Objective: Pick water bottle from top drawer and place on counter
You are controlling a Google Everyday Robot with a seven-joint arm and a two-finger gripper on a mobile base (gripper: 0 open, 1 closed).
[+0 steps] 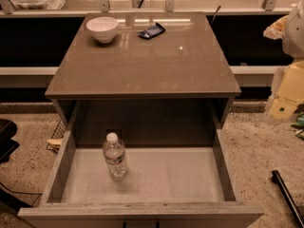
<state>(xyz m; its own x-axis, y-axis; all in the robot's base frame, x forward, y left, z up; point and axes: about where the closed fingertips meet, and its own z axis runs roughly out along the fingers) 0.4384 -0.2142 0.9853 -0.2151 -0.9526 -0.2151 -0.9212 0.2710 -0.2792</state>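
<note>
While the water bottle (115, 156) stands inside the top drawer (61, 167), we enter the task as barely begun. Done: drawer fully open, contents exposed. Left: the grasp, the lift, the set-down on the bench (142, 68).

Item 1, water bottle. Small, clear plastic, ribbed body, white cap, thin label about the middle. Upright on the drawer floor, left of centre, apart from every wall. We judge it light, smooth, and apt to tip or to yield under a hard squeeze.

Item 2, top drawer. Wide shallow box, grey-brown, with thick side walls and a flat, pale grey, matt floor. We see nothing else in it.

Item 3, bench. Square slab topping the cabinet, the counter of the task. Brown-grey, thin-edged, glossy enough to mirror the lights behind. Its near half is bare, which we judge room enough for the bottle.

Item 4, white bowl (102, 29). Round, smooth, glazed-looking. On the bench by the far left corner.

Item 5, small dark blue flat object (151, 31). On the bench near the far edge, right of the bowl and apart from it. What it is we cannot tell.

Item 6, gripper. In view at the right edge, where it hangs beside the cabinet, wide open. How high it hangs against the bench top and just which way it points we cannot tell.

Item 7, floor (256, 151). Speckled and grainy, all around the cabinet.
</note>
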